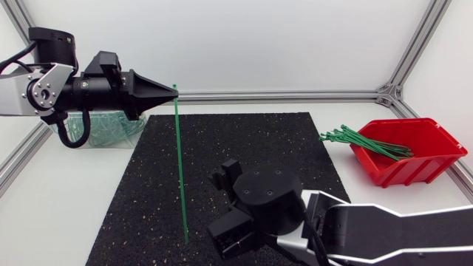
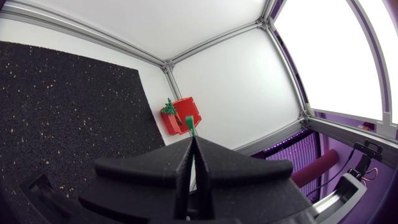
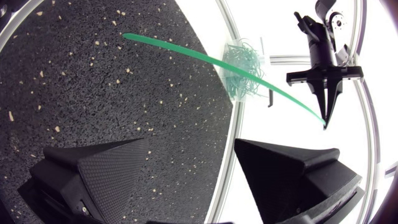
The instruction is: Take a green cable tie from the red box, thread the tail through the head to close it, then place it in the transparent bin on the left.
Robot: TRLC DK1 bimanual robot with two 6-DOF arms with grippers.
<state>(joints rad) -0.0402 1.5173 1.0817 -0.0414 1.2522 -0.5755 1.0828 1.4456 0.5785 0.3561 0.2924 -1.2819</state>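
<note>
One tie (image 1: 181,170), top end pinched in the closed tips of the left gripper (image 1: 171,91), hanging toward the mat (image 1: 259,148). Right gripper (image 3: 189,168) wide open and empty, tie ahead of its fingers.

Risk: the thin pinch lets the tie swivel or slip when grabbed.

Red box (image 1: 436,159): loose ties. Bin (image 1: 118,133) behind the left fingers: apparently closed loops.

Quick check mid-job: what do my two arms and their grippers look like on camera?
Left arm: silver-grey link, black joints, a black cable looping beneath. Right arm: white link edged black, round black joint. Left gripper and right gripper: matte black, broad wedge fingers.
</note>
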